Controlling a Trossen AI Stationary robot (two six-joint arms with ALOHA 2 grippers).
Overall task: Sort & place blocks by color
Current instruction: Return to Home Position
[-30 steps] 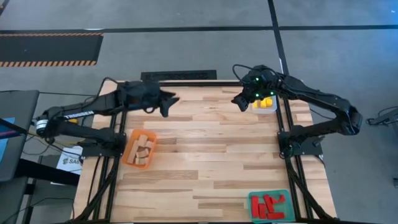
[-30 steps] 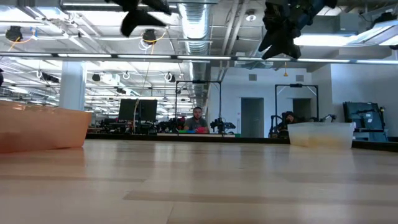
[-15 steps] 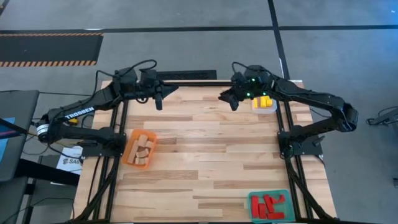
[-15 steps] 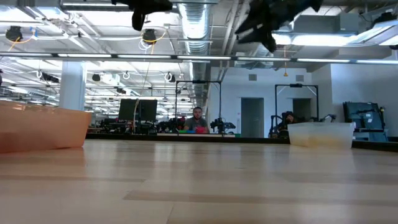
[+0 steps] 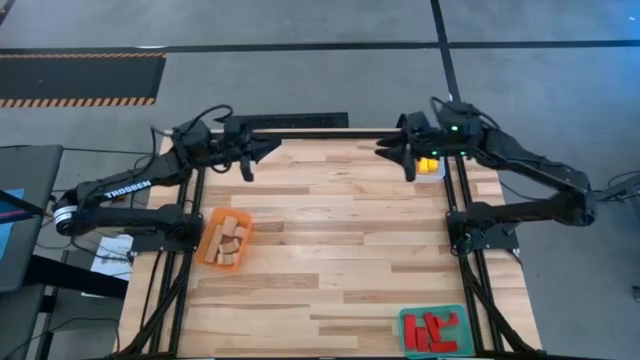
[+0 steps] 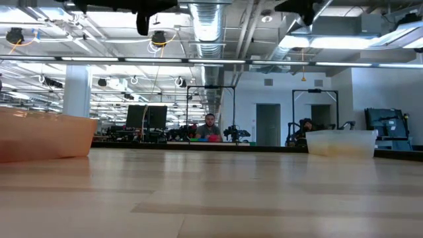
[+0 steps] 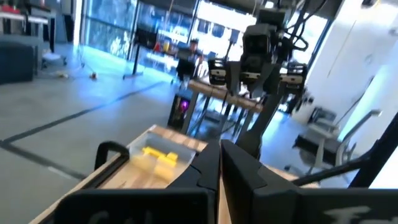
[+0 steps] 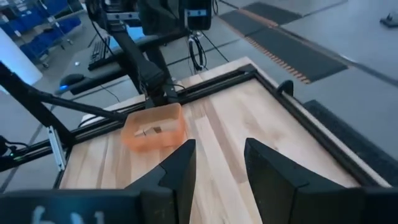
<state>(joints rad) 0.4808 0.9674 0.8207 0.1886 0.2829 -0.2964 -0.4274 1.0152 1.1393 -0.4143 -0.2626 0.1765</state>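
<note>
- Your left gripper (image 5: 250,168) hung high, fingers together.
- Your right gripper (image 5: 406,168) hung high, fingers apart; yellow blocks (image 5: 427,164) lay just beside and below it.

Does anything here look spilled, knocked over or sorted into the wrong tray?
Nothing stands out. The wood blocks lie in the orange tray, the yellow blocks in the clear tray, the red blocks in the green tray, none loose on the table. The left gripper and right gripper hang raised, holding nothing.
</note>
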